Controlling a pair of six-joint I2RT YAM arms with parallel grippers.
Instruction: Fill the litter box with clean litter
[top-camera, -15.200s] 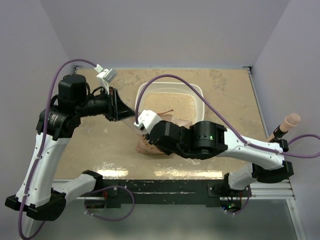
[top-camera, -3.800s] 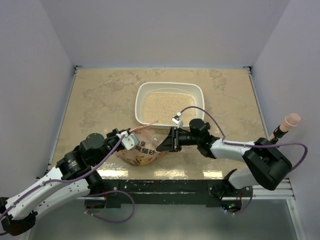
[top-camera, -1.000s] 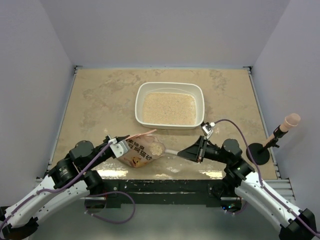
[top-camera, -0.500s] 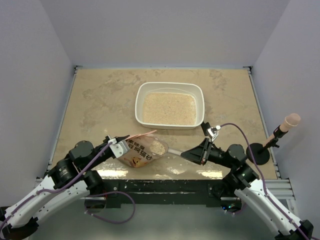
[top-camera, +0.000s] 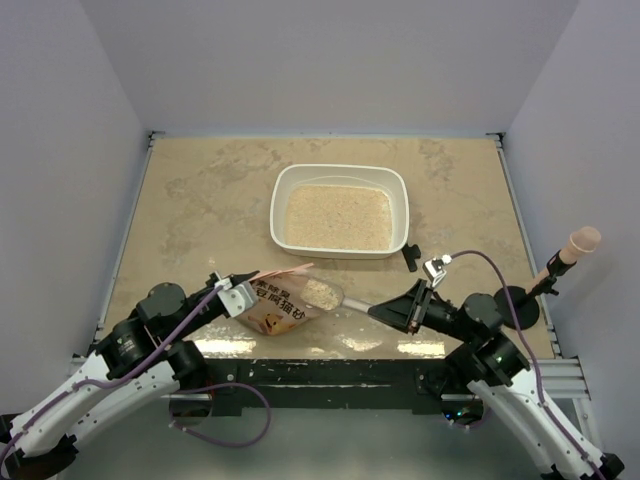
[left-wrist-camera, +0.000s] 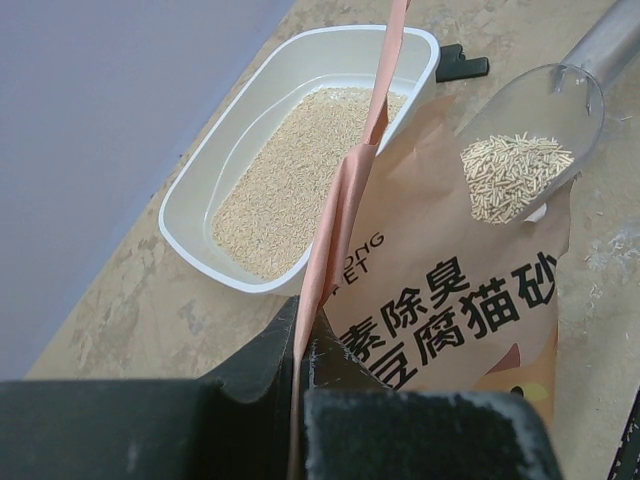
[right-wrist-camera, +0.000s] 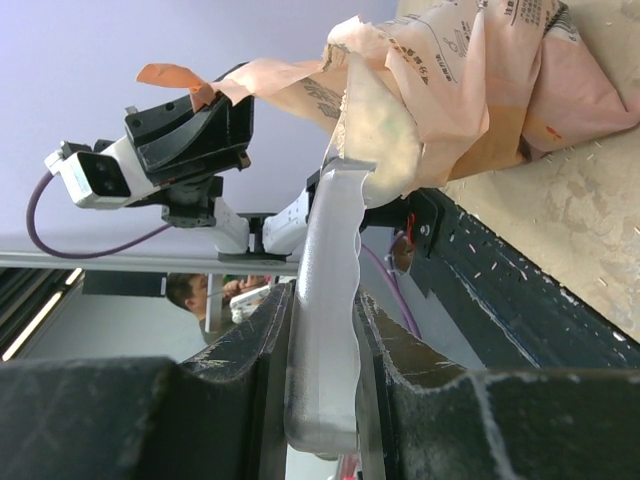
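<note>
Clean litter (top-camera: 338, 217) covers the floor of the litter box (top-camera: 340, 168), upper centre of the overhead view; loose and light, it likely spills unless carried level in the scoop (top-camera: 325, 293), held by its handle (right-wrist-camera: 335, 200). The right wrist view shows the right gripper (right-wrist-camera: 322, 310) clamped on that handle; the left wrist view shows the left gripper (left-wrist-camera: 303, 335) pinching the bag (left-wrist-camera: 450, 290) by its edge.

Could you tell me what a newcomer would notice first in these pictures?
Probably the white litter box in the middle of the table, holding a layer of pale litter. Nearer the arms, the left gripper pinches the pink bag by its edge, while the right gripper holds a scoop of litter at the bag's opening.
</note>
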